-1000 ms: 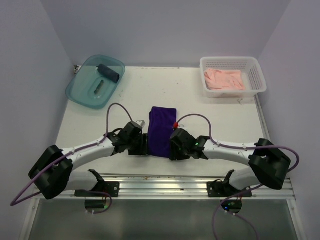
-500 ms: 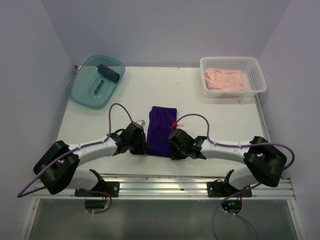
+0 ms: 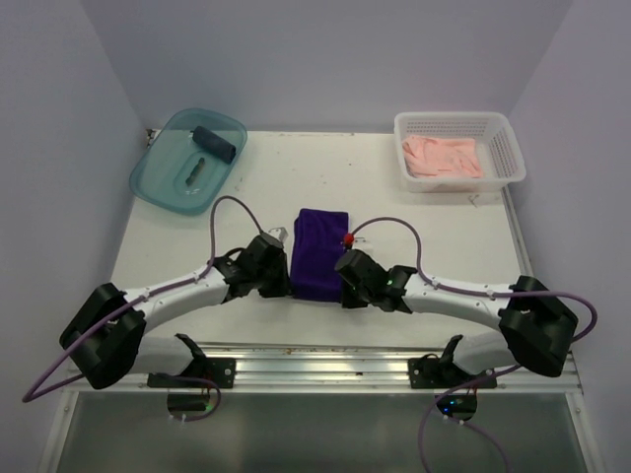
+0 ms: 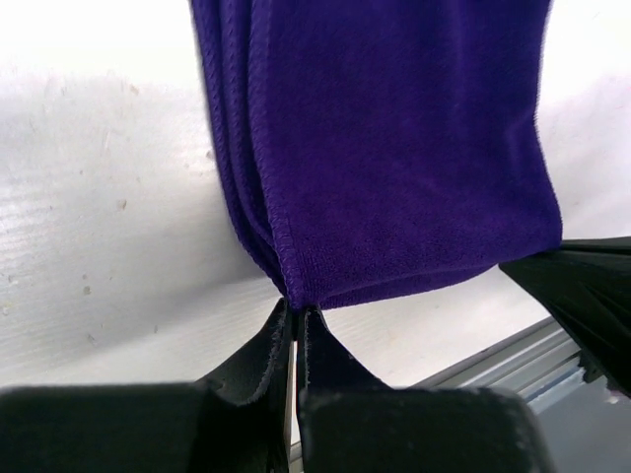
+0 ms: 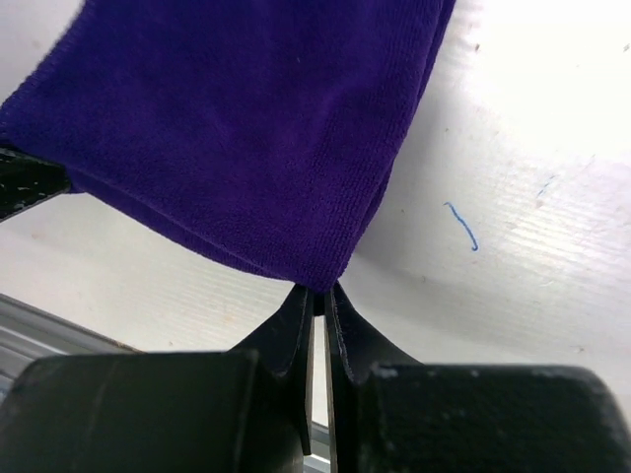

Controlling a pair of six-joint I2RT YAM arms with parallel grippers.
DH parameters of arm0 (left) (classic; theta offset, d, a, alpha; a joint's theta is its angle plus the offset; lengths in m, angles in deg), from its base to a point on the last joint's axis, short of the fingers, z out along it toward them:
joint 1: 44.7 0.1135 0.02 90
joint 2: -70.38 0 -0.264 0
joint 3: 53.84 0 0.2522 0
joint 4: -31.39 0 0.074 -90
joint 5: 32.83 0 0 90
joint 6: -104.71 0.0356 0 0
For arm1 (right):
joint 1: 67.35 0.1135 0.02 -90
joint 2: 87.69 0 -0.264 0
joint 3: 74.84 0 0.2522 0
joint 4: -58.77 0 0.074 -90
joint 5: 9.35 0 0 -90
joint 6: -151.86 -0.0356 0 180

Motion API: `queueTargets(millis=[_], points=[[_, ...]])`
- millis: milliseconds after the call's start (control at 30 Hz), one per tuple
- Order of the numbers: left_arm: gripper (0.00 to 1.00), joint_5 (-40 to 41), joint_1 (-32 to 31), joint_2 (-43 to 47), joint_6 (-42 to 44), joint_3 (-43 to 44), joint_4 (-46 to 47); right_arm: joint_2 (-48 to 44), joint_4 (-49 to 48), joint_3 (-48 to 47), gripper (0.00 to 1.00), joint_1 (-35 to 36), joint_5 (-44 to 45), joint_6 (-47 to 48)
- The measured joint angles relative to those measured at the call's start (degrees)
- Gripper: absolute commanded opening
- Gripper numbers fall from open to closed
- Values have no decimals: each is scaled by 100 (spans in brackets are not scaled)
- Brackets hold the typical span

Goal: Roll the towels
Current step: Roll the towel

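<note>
Left end effector [image 4: 295, 313] and right end effector [image 5: 317, 296] each pinch a near corner of the purple towel [image 3: 318, 251].

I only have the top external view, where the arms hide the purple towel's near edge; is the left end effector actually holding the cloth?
Observer: Yes; the left wrist view shows the left end effector shut on the purple towel at its near left corner.
Operator: And the right one?
Observer: The right end effector is shut too, pinching only the very tip of the near right corner.
Operator: Is the towel one layer there?
Observer: No; several folded edges lie stacked along the side by the left end effector.
</note>
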Motion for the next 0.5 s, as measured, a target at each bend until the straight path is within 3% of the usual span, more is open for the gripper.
queueTargets(millis=[233, 500], points=[[0, 201, 17, -59, 15, 822, -426, -81, 417, -658, 0, -118, 380, 369], [0, 297, 428, -787, 234, 1838, -590, 413, 444, -1298, 0, -640, 481, 813]])
